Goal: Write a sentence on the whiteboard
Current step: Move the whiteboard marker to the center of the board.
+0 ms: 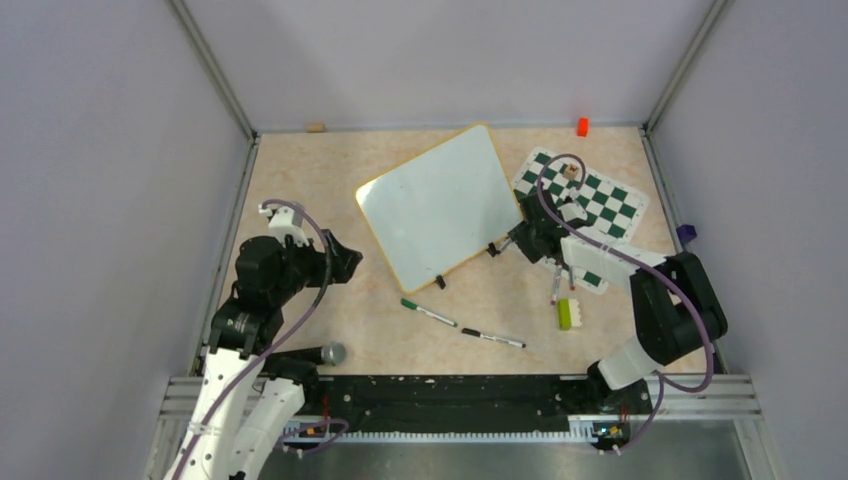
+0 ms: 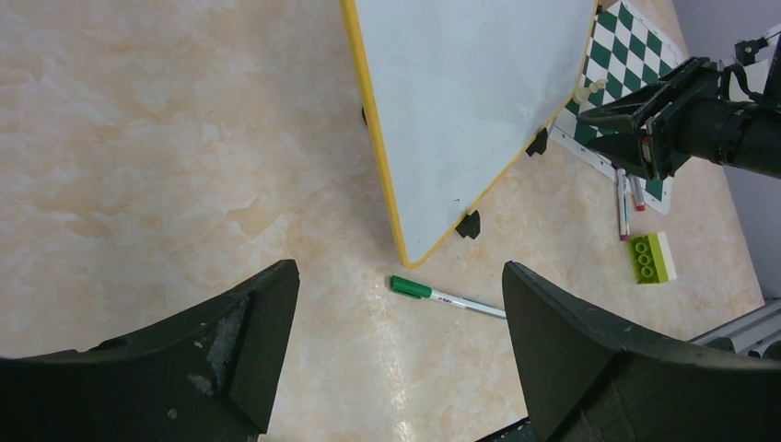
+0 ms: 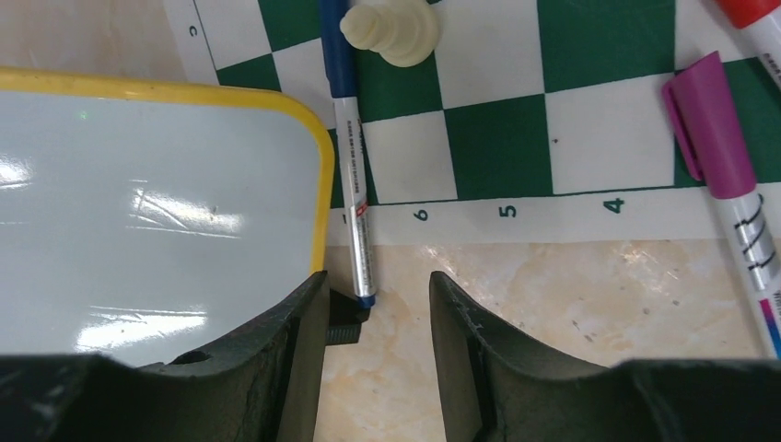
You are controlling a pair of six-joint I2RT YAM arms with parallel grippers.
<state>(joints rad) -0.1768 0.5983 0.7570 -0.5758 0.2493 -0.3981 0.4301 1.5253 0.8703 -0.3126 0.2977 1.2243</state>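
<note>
The whiteboard [image 1: 440,205] lies tilted at mid-table, white with a yellow rim; its face [image 2: 470,101] is bare, and no sentence is in view. My right gripper [image 1: 520,238] hovers low at the board's right corner [image 3: 157,203], open [image 3: 376,276]. A blue-capped marker [image 3: 350,157] lies along the board's rim, its tail end just inside the fingertips, nearer the left finger and not gripped. My left gripper [image 1: 345,262] is open [image 2: 401,267] left of the board, holding nothing, with a green-capped marker [image 2: 447,296] on the table beyond it.
A green-and-white chessboard [image 1: 600,200] lies right of the whiteboard, carrying a pale pawn [image 3: 391,28] and a purple marker [image 3: 728,193]. The green marker [image 1: 428,313], a black marker [image 1: 493,338] and a green brick [image 1: 564,314] lie nearer. A microphone [image 1: 325,354] rests front left.
</note>
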